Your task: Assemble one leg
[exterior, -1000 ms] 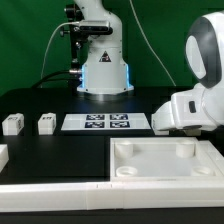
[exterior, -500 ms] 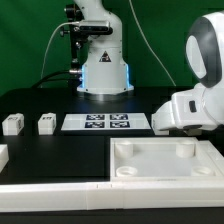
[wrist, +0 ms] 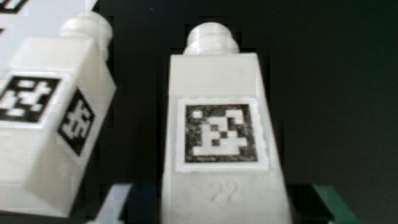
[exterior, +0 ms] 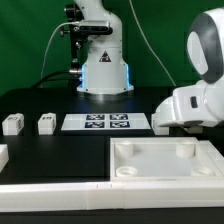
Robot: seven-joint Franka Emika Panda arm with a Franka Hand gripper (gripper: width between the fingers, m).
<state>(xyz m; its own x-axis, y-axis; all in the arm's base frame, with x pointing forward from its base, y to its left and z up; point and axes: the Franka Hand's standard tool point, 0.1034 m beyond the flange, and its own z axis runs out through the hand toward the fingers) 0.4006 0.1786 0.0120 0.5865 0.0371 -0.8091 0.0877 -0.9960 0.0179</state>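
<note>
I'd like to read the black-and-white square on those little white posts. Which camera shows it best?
The wrist view: one post nearly fills the picture, its square tag facing the camera. The exterior view shows two small posts at its left, tags too tiny to read; whether they're the same posts is unclear.

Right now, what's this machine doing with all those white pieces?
One robot arm is bent low over the black table. Its gripper straddles one white leg, a second leg beside it; it already grips the first. Two more legs lie untouched near the marker board, and the big tray-like part waits in front.
</note>
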